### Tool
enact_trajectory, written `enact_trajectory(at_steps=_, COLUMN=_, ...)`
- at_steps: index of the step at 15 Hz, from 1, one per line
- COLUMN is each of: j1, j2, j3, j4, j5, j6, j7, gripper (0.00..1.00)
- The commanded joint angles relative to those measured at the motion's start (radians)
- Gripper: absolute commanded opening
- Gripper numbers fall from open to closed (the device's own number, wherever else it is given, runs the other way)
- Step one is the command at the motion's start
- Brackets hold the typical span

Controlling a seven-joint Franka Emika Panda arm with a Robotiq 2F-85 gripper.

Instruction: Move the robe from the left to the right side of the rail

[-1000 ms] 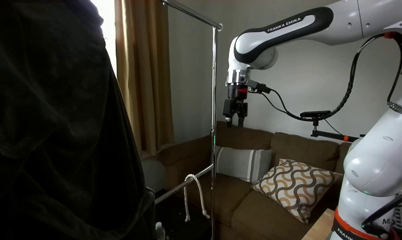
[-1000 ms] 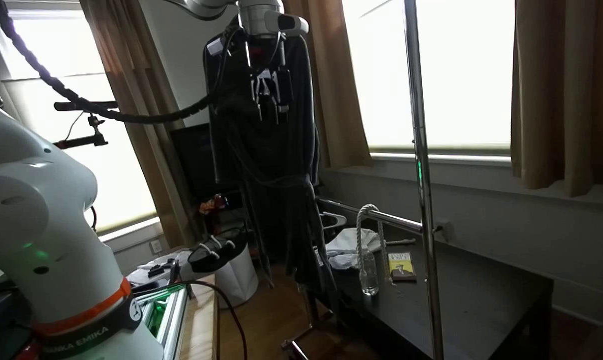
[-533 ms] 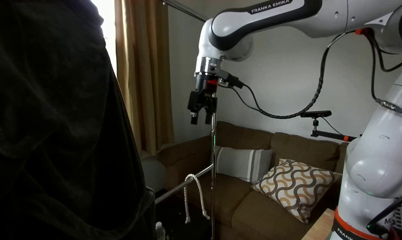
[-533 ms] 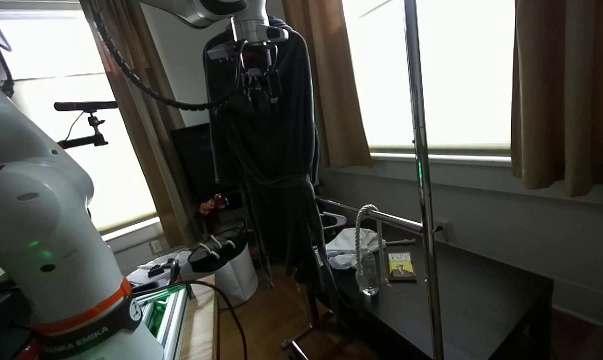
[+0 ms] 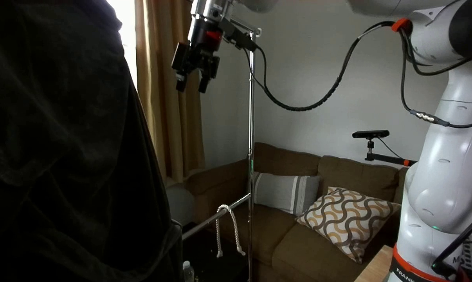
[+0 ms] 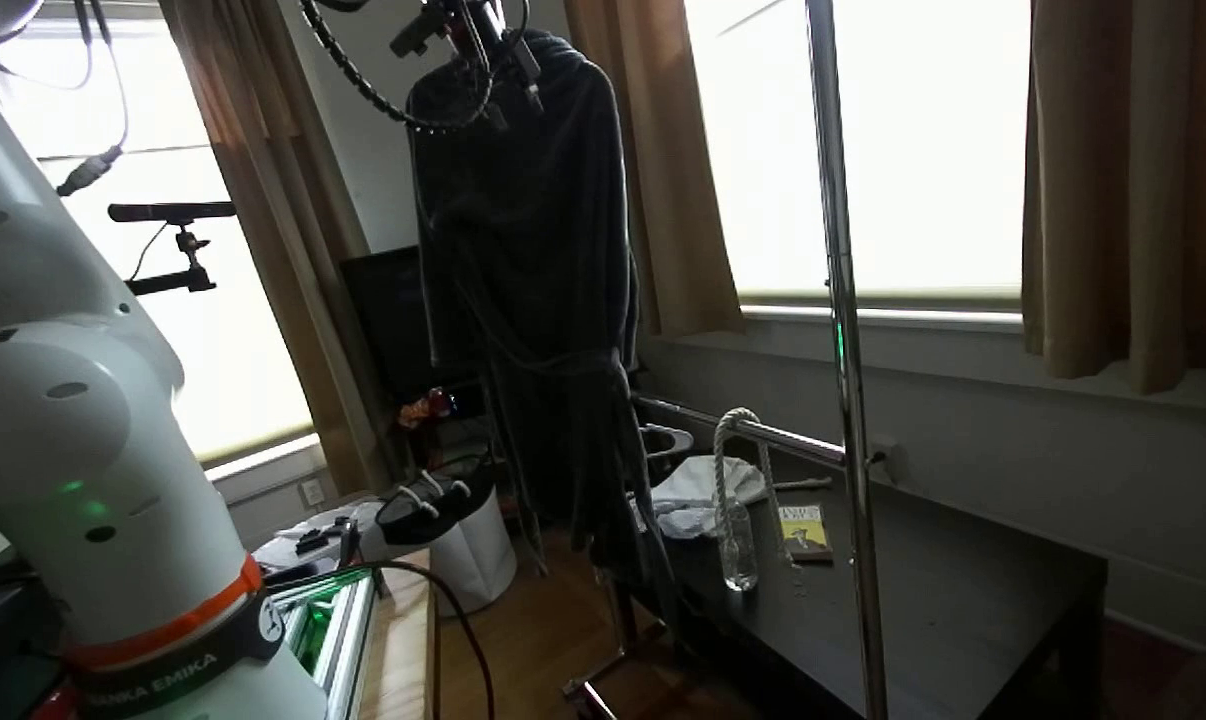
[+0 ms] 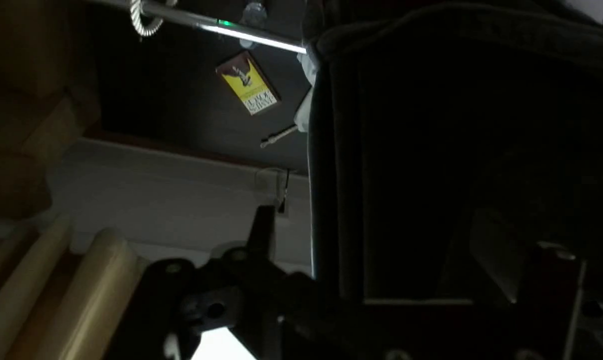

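The robe (image 5: 63,156) is dark charcoal and hangs in long folds at the left of an exterior view. It also hangs in the middle of an exterior view (image 6: 533,270) and fills the right of the wrist view (image 7: 406,125). My gripper (image 5: 192,86) is open and empty, raised and slightly tilted, right of the robe there. In an exterior view the gripper (image 6: 516,108) stands in front of the robe's upper part. In the wrist view the robe shows dark beyond the spread fingers. The silver rail (image 5: 242,26) shows only near its end; the wrist hides part, and the robe's hanging point is out of view.
The rack's upright pole (image 6: 848,350) and lower bar (image 6: 793,440) stand near the robe. A white rope (image 5: 228,211) hangs on the lower bar. A black table (image 6: 943,580) bears a bottle (image 6: 738,550) and a book (image 7: 247,82). A tan curtain (image 5: 173,98) hangs behind.
My gripper has moved left and then up towards the robe's upper part, and the wrist has tilted. The robe has not visibly moved. The rope's end has swung slightly.
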Motion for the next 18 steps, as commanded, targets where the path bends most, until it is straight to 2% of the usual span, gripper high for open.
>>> enact_trajectory(at_steps=1, j1=0.017, j2=0.012, j3=-0.009, j4=0.028, j5=-0.008, j6=-0.005, j7=0.004, gripper=1.00)
enact_trajectory(at_steps=3, j1=0.017, j2=0.015, j3=-0.013, j4=0.026, j5=-0.007, j6=-0.005, j7=0.003, gripper=1.00)
enact_trajectory(at_steps=4, j1=0.018, j2=0.021, j3=-0.006, j4=0.025, j5=-0.005, j6=0.003, j7=0.052, gripper=1.00)
enact_trajectory(at_steps=6, j1=0.040, j2=0.002, j3=0.005, j4=0.008, j5=0.038, j6=0.043, j7=0.054, gripper=1.00)
enact_trajectory(at_steps=8, j1=0.065, j2=0.002, j3=0.019, j4=0.018, j5=0.063, j6=0.014, j7=0.052, gripper=1.00)
enact_trajectory(at_steps=10, j1=0.085, j2=-0.004, j3=0.043, j4=0.015, j5=0.058, j6=0.035, j7=0.097, gripper=1.00)
enact_trajectory(at_steps=14, j1=0.109, j2=0.005, j3=0.106, j4=0.044, j5=-0.032, j6=0.111, j7=0.201, gripper=1.00)
enact_trajectory(at_steps=18, j1=0.098, j2=0.012, j3=0.146, j4=0.069, j5=-0.145, j6=0.260, j7=0.244, gripper=1.00)
